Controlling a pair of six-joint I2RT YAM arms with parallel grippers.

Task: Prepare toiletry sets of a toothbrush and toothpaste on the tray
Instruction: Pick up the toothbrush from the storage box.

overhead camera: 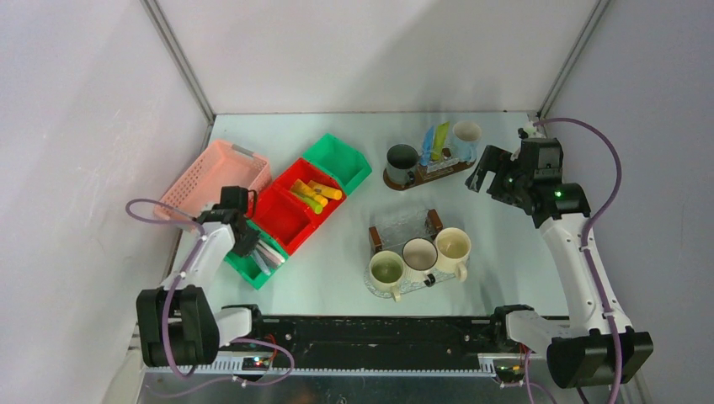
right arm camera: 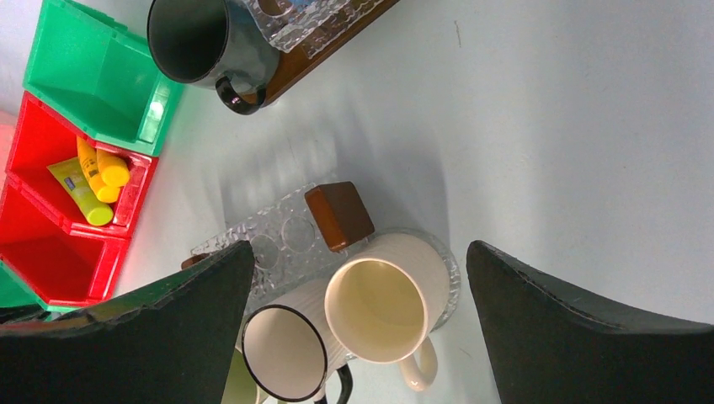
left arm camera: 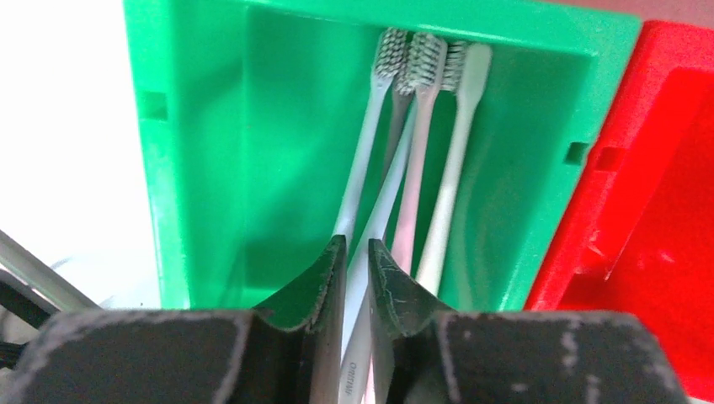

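Note:
In the left wrist view, several pale toothbrushes lie in a green bin. My left gripper is down in that bin, its jaws slightly apart around the pale handle of one toothbrush. From above, the left gripper sits over the near green bin. Yellow and orange toothpaste tubes lie in the red bin. The near tray carries three mugs. My right gripper hangs open and empty above the table, with the cream mug below it.
The back tray holds a dark mug, a pale blue mug and blue and green tubes. A pink basket stands at the left and another green bin behind the red one.

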